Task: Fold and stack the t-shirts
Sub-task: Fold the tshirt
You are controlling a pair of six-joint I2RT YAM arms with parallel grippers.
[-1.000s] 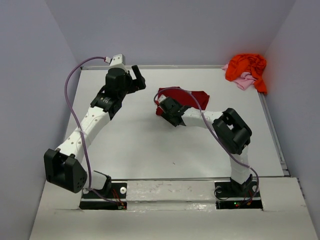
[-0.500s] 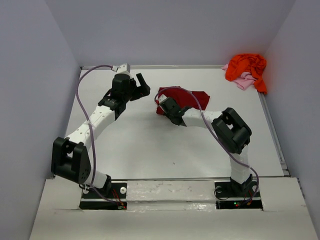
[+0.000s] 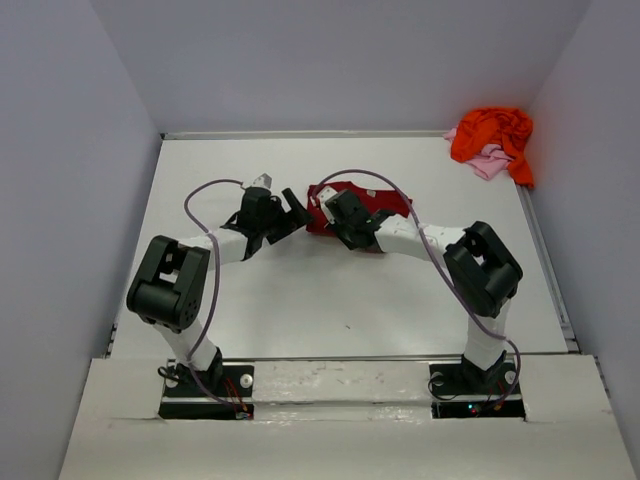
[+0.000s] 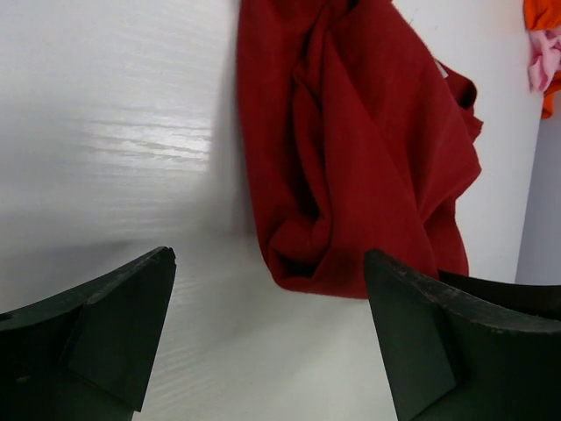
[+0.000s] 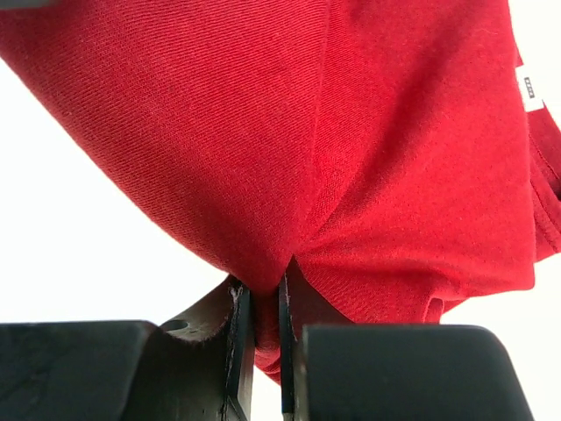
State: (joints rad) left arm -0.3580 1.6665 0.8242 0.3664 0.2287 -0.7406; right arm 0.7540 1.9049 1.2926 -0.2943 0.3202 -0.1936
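Crimson t-shirt (image 5: 351, 132) cloth is clamped between the right gripper's (image 5: 266, 324) nearly closed fingers, while its bunched end lies just ahead of the left gripper's (image 4: 268, 263) wide-spread, empty fingers.

I work over a flat white-painted table (image 3: 300, 300) boxed in on three sides by plain pale lilac-grey walls (image 3: 340, 60). A thin metal rail (image 3: 300, 133) runs along its far edge, and soft light leaves a pale sheen (image 4: 149, 145) on the grained surface.

Pink t-shirt (image 3: 488, 165) largely under orange t-shirt (image 3: 493, 132)
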